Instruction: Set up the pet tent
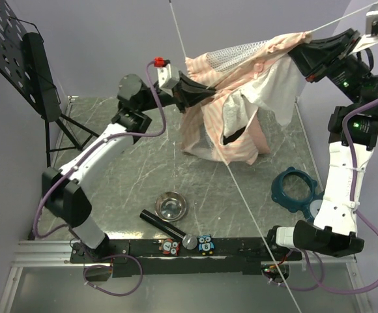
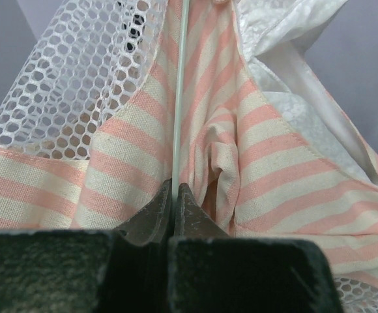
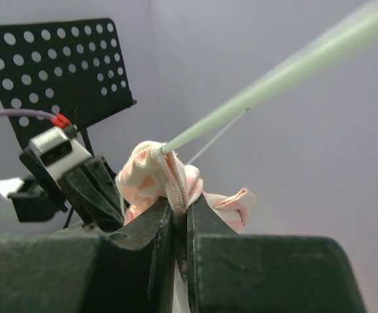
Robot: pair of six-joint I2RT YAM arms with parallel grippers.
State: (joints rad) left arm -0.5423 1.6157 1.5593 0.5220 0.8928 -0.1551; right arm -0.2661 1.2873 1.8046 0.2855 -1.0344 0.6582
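- We see one tent (image 1: pixel 218 130) of pink-striped fabric and white mesh, held up at 12 o'clock over the marbled tabletop (image 1: pixel 124 176).
- Two thin white poles (image 1: pixel 244 195).
- Our left end effector (image 2: pixel 174 190) is pinching striped fabric; our right end effector (image 3: pixel 179 203) is pinching striped fabric.

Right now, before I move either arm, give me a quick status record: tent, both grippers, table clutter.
pet tent: hoisted, limp, not yet formed; lower edge down at the table
left gripper: jaws shut on bunched tent fabric
right gripper: jaws shut on bunched tent fabric
table items: steel bowl, teal ring, black tube
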